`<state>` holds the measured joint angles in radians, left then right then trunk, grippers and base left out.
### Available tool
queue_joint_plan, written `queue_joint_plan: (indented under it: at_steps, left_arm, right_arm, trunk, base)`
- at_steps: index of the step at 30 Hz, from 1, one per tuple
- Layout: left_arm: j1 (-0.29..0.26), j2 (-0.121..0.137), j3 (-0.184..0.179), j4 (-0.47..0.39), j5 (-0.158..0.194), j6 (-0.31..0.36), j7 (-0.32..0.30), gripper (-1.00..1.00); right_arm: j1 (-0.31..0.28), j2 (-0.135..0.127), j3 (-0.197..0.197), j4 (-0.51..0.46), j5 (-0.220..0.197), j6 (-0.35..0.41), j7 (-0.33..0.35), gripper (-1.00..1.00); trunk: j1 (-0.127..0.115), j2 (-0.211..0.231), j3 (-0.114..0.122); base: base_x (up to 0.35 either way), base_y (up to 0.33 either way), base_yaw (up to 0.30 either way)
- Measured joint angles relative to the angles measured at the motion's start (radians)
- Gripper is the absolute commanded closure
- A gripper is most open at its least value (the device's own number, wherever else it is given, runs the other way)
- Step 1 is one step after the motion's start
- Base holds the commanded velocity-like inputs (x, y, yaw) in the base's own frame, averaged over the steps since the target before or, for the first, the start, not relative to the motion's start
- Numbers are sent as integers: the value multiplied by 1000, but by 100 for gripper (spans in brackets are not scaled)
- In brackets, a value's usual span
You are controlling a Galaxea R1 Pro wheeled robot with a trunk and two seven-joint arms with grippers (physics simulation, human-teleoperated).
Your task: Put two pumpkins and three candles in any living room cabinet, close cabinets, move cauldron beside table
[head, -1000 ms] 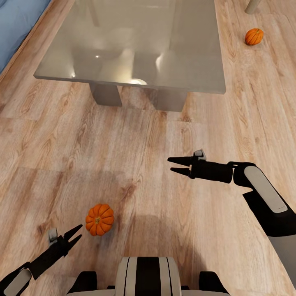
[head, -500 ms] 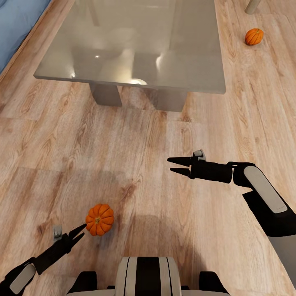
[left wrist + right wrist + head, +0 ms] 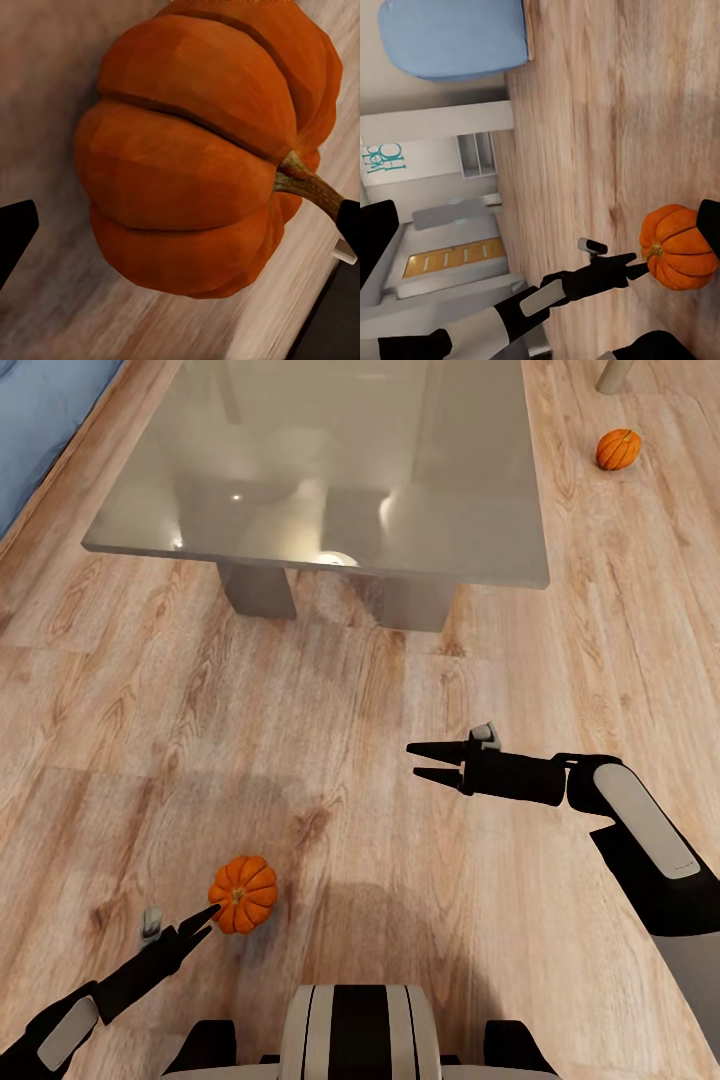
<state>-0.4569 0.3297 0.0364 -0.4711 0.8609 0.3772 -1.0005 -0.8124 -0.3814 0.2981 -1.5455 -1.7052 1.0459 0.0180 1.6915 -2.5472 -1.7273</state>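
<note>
Left gripper [image 3: 204,922] open, tips at near pumpkin [image 3: 243,894]. Go slow, straddle it, squeeze gently. Right gripper [image 3: 418,760] open, idle.

My left gripper [image 3: 203,924] and right gripper [image 3: 417,762] each have two tapered matte-black fingers on a black wrist housing with a small grey block on top. My forearms carry light grey panels. My trunk [image 3: 358,1030] is white with black stripes.
</note>
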Motion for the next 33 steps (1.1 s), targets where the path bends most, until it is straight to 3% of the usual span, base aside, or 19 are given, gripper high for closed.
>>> queue_joint_plan:
  at_steps: [33]
  left_arm:
    - [0,1,-1,0,0,-1,1,-100]
  right_arm:
    - [0,0,0,-2,0,0,-1,-100]
  trunk:
    - [0,0,0]
  base:
    - [3,0,0]
